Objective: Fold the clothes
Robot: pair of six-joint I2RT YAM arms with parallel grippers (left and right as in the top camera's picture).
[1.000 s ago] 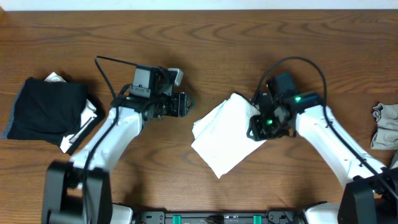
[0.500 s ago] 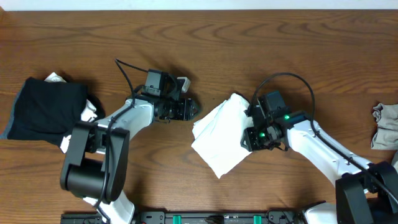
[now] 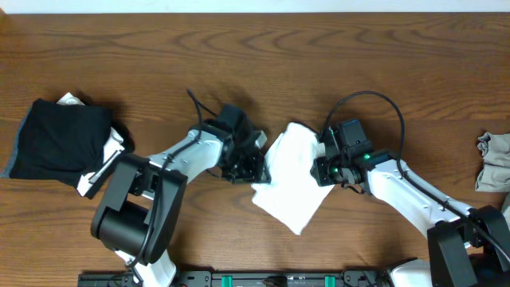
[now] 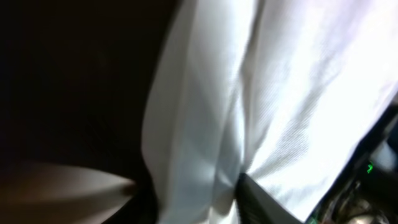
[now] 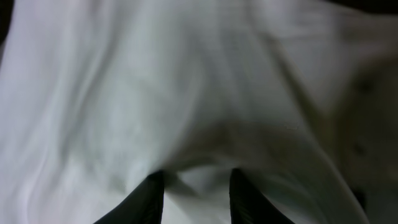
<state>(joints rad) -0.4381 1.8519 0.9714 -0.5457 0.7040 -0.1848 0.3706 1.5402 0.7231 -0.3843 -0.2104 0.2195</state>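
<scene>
Cloth puckers between the fingers of the right gripper, which pinches the right edge of the white T-shirt. The left gripper sits at the opposite edge with a fold of the same shirt between its fingers, though its wrist view does not show whether it has clamped. The shirt lies as a compact folded packet mid-surface, between the two arms. A black garment lies well apart at far left, a grey-beige garment at the far right edge. The step looks like a further fold of the packet: both edges should rise together, level and low, so the layers do not slide apart, and be laid flat before letting go
</scene>
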